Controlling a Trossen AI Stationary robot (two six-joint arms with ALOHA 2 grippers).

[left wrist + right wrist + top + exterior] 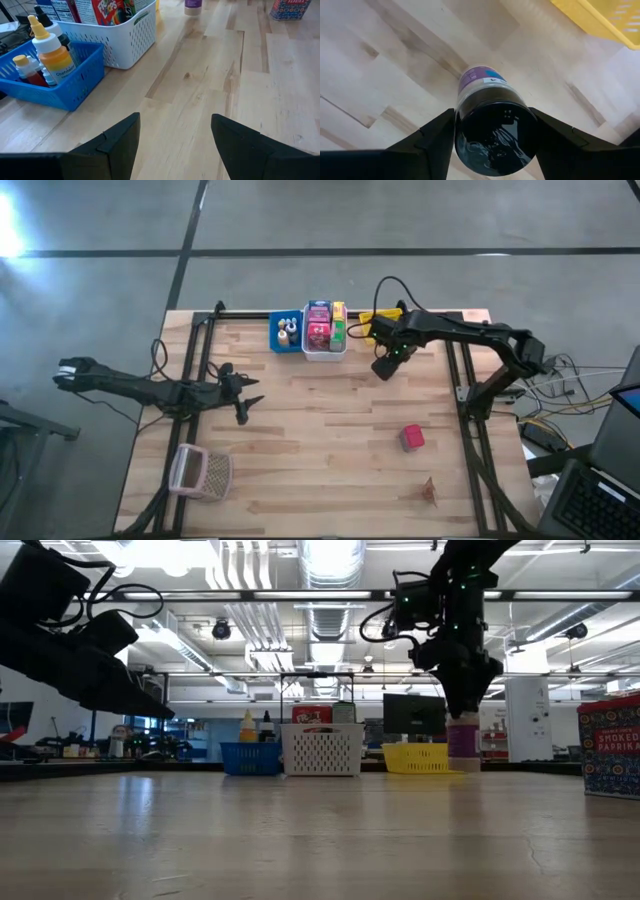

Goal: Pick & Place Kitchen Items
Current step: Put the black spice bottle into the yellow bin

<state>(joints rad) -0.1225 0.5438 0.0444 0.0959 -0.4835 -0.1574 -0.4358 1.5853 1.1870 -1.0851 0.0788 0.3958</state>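
Open boards at centre, clutter along the far edge

My left jaws face bare surface; ahead stand the blue bin and white bin, the yellow bin beside my right jaws, a red box apart.

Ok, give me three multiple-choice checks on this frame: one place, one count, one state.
1. Where is the purple-labelled jar? A on the floor; B between the fingers of the right end effector; C stacked on a box.
2. How many bins stand in the far row? A two; B three; C five.
3. The left end effector is: A open, empty; B shut on a box; C out of view.
Answers: B, the right wrist view shows fingers flanking its lid; B, blue bin, white bin, yellow bin; A, only bare table shows between its fingers.
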